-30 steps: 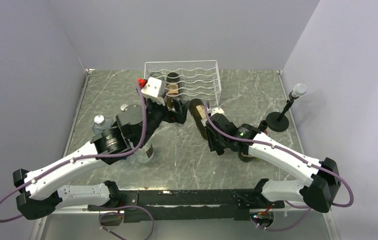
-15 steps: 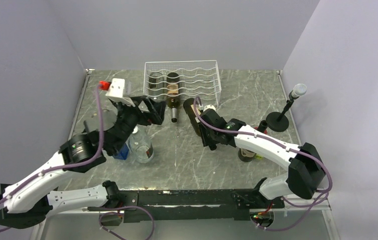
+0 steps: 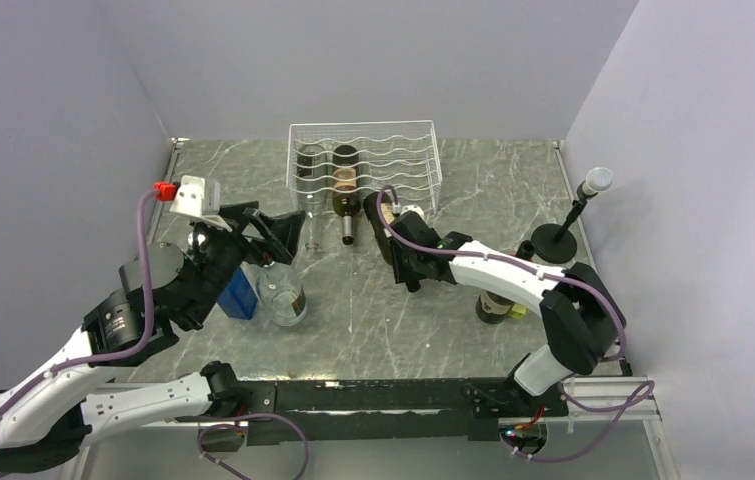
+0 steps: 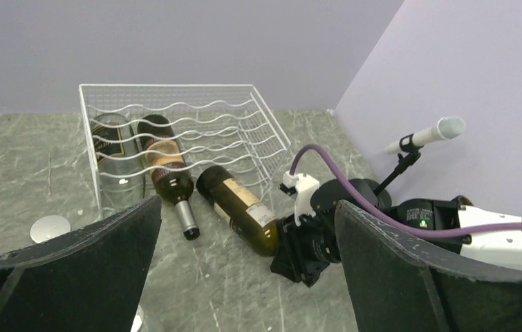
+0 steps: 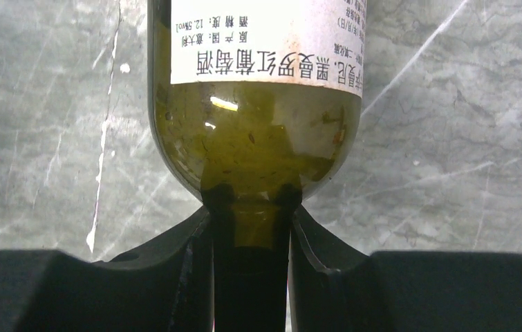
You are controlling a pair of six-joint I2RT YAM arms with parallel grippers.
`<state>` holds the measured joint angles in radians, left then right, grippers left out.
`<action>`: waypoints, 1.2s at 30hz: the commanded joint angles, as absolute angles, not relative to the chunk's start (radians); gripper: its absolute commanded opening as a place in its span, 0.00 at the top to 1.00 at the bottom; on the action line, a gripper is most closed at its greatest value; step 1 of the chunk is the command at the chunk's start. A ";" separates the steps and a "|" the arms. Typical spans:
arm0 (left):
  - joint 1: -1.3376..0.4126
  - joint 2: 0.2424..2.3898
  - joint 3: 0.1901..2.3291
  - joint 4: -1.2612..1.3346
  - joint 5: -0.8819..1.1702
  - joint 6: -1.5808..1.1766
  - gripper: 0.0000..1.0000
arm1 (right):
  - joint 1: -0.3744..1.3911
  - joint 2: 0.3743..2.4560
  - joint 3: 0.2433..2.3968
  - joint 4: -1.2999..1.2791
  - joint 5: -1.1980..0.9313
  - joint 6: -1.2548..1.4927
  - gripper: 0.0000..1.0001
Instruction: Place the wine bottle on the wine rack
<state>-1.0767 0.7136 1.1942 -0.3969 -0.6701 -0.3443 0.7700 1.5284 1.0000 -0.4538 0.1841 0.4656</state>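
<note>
**Right tool grasps bottle in front of the rack**

The right tool [image 5: 251,207] is clenched on the neck of the green wine bottle [image 5: 254,104]; the bottle lies level, its base toward the front of the white wire wine rack [image 3: 393,165], outside the cradles; the rack stands at the far edge of the table [image 3: 513,190], a dark bottle [image 3: 345,185] lying in its left part; the left tool [image 3: 275,225] hangs released, jaws wide, holding nothing.

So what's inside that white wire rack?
Two bottles lie inside the wine rack: a brown bottle with its neck poking out the front, and a dark-labelled bottle beside it, partly hidden by the wires. A third bottle is outside, by the front.
</note>
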 commanded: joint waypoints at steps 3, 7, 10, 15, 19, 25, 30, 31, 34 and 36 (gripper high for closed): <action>-1.080 0.706 1.210 -0.452 -0.678 -0.353 0.01 | 0.743 1.531 1.058 -0.168 0.233 0.486 1.00; -1.081 0.686 1.188 -0.436 -0.671 -0.343 0.01 | 0.742 1.561 1.052 -0.084 0.257 0.502 1.00; -1.080 0.684 1.181 -0.428 -0.668 -0.343 0.01 | 0.740 1.598 1.014 0.047 0.273 0.535 1.00; -1.080 0.700 1.196 -0.453 -0.658 -0.353 0.01 | 0.736 1.676 0.992 0.229 0.289 0.589 1.00; -1.080 0.715 1.203 -0.472 -0.648 -0.369 0.01 | 0.730 1.731 0.967 0.414 0.288 0.613 1.00; -1.080 0.728 1.207 -0.490 -0.640 -0.387 0.01 | 0.689 1.824 1.046 0.463 0.239 0.660 1.00; -1.080 0.731 1.213 -0.504 -0.633 -0.397 0.01 | 0.658 1.881 1.113 0.461 0.197 0.664 1.00; -1.080 0.732 1.213 -0.505 -0.631 -0.398 0.01 | 0.653 1.892 1.122 0.466 0.187 0.661 1.00; -1.080 0.737 1.231 -0.518 -0.619 -0.399 0.01 | 0.641 1.939 1.174 0.456 0.140 0.651 1.00; -1.080 0.741 1.249 -0.537 -0.604 -0.401 0.01 | 0.632 1.966 1.201 0.458 0.119 0.654 1.00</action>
<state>-1.0767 0.7319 1.1893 -0.5137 -0.6399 -0.3874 0.6437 1.9545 1.0908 0.2543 0.1577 0.6579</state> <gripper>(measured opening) 0.994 0.383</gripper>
